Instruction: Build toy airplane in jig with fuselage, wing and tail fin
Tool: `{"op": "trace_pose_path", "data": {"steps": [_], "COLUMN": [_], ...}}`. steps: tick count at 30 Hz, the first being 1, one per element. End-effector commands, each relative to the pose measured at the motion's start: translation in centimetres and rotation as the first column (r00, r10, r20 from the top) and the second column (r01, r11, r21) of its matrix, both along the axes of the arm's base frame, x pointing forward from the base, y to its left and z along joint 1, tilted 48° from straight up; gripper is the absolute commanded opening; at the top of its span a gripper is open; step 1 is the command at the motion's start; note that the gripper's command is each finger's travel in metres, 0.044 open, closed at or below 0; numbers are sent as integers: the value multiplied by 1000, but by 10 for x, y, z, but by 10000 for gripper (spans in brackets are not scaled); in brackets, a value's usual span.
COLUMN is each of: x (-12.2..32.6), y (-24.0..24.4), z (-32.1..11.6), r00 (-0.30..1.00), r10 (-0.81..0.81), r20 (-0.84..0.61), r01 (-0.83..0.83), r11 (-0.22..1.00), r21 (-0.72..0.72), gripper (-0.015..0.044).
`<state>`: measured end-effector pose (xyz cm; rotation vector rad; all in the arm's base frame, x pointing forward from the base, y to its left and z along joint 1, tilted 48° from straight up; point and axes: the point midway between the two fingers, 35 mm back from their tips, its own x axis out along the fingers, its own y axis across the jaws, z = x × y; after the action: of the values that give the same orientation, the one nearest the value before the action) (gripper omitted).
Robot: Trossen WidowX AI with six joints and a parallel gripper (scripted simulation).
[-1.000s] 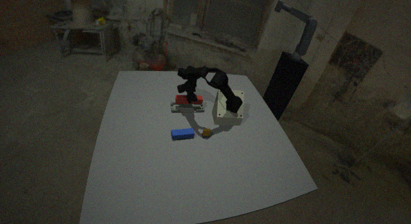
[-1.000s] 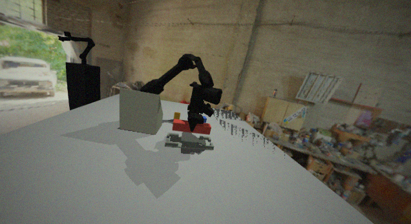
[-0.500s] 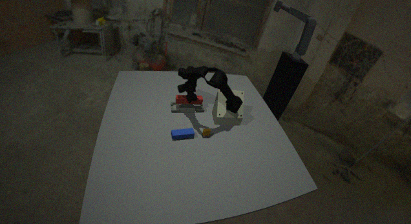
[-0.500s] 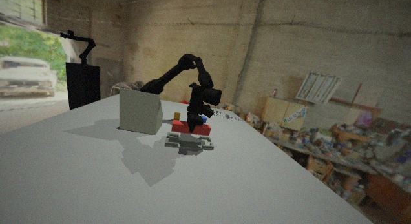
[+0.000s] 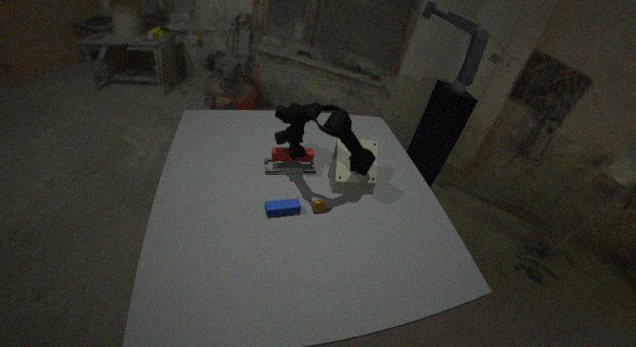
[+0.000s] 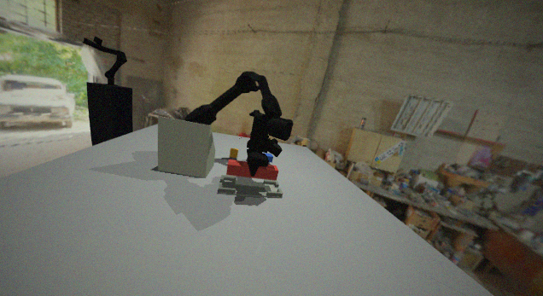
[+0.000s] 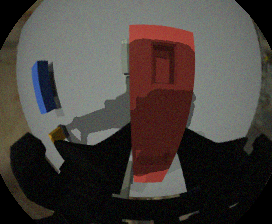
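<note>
The red fuselage [image 5: 279, 154] [image 6: 269, 171] [image 7: 142, 65] is level, held above the grey cradle [image 5: 272, 172] [image 6: 275, 194] [image 7: 125, 59] and roughly lined up with it. A gap shows between them in the exterior view. A rectangular socket shows in its top in the wrist view. My gripper [image 5: 296, 155] [image 6: 253, 171] [image 7: 153, 124] is shut on the fuselage around its middle. The blue wing block [image 5: 282, 208] [image 6: 269, 157] [image 7: 37, 90] lies on the table. The small orange tail fin [image 5: 319, 205] [image 6: 234, 153] [image 7: 57, 134] is beside it. Their tabs cannot be made out.
A pale box [image 5: 345, 164] [image 6: 183, 148] stands beside the cradle, with the arm reaching over it. A black pedestal [image 5: 440, 124] [image 6: 110, 114] with another arm stands beyond the table edge. The arm's shadow falls across the cradle.
</note>
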<state>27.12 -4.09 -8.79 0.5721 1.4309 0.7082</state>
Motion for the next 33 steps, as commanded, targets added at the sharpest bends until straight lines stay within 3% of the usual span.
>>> {"op": "trace_pose_path", "data": {"steps": [1, 26, 31, 33], "x": [-1, -2, -1, -1], "y": [4, 27, 26, 26], "z": [-5, -26, -25, -25], "r00": [1000, 1000, 1000, 1000], "r10": [-1, 0, 7, 7], "r20": [-8, -8, -3, -3], "r01": [1, 0, -7, -7], "r11": [1000, 1000, 1000, 1000], "r21": [0, 2, -5, -5], "gripper": [195, 195, 161, 109]}}
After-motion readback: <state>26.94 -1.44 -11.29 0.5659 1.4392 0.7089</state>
